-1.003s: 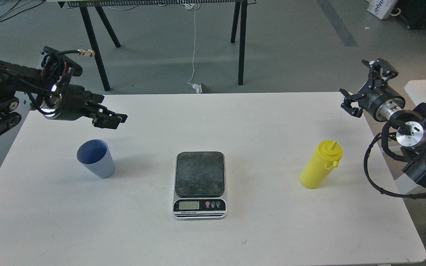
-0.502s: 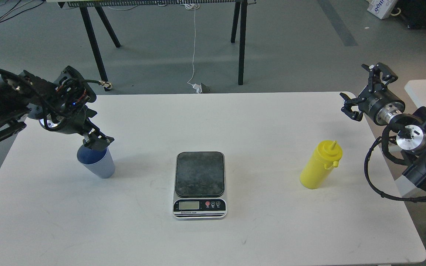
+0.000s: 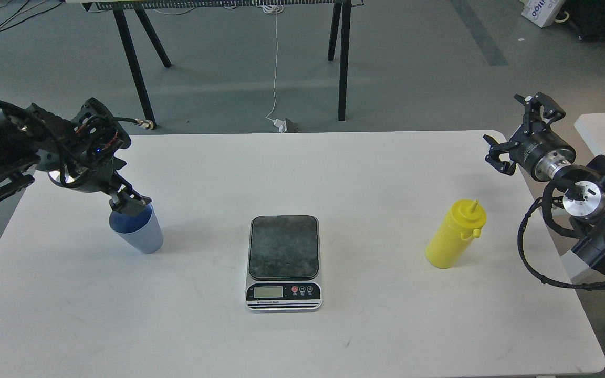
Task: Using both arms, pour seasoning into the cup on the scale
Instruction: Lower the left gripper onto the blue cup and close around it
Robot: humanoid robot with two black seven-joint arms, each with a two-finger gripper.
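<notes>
Tools first: the left black two-finger tool (image 3: 130, 206) hangs at the mouth of the light blue tapered plastic cup (image 3: 137, 231), its tip dipping over the rim at the cup's 12 o'clock edge; the fingers are seen dark against the cup, so whether they are released or clenched on the rim cannot be told. The right black two-finger tool (image 3: 519, 131) is spread wide and grasps nothing, its claw fingers well apart in the air over the table's right edge. The yellow cylindrical plastic squeeze bottle (image 3: 455, 236) with its pointed nozzle cap stands upright on the white table (image 3: 302, 341), lying toward 7 o'clock from the right tool and clear of it. The small flat digital kitchen scale (image 3: 283, 262), with a dark rounded-square plate, silver-white base and display facing the near edge, sits at the table's middle, bare on top. From the scale, the cup stands on the table toward 9 o'clock and the bottle toward 3 o'clock, each well apart from it. The cup is upright, its darker blue inside showing beneath the left tool.
</notes>
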